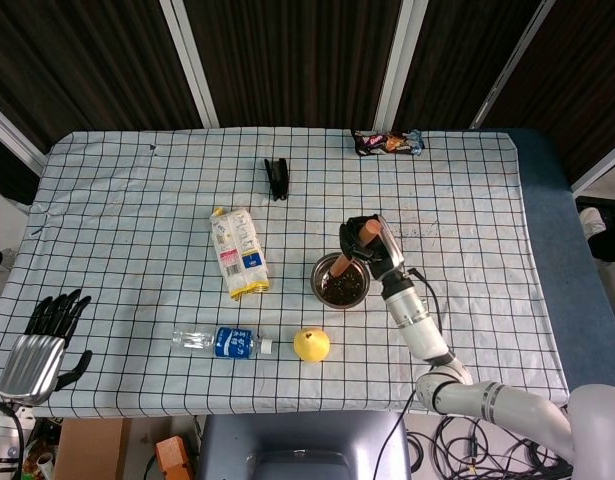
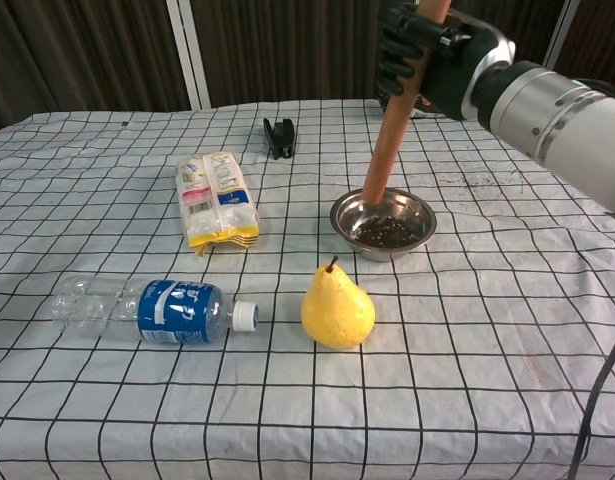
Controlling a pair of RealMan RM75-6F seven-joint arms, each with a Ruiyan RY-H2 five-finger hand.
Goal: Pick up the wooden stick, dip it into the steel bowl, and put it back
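My right hand [image 1: 372,243] [image 2: 432,45] grips the upper part of the wooden stick [image 1: 343,262] [image 2: 392,130], which slants down with its lower end just above the steel bowl [image 1: 339,281] [image 2: 383,222]. Dark bits lie in the bowl's bottom. The bowl stands on the checked tablecloth near the table's middle. My left hand [image 1: 42,335] hangs at the table's near left corner, fingers spread, holding nothing; the chest view does not show it.
A yellow pear [image 1: 311,344] [image 2: 337,307] stands just in front of the bowl, a water bottle [image 1: 219,341] [image 2: 147,309] lies to its left. A noodle packet [image 1: 239,253] [image 2: 217,197], a black clip [image 1: 277,177] [image 2: 279,136] and a snack wrapper [image 1: 387,142] lie farther back.
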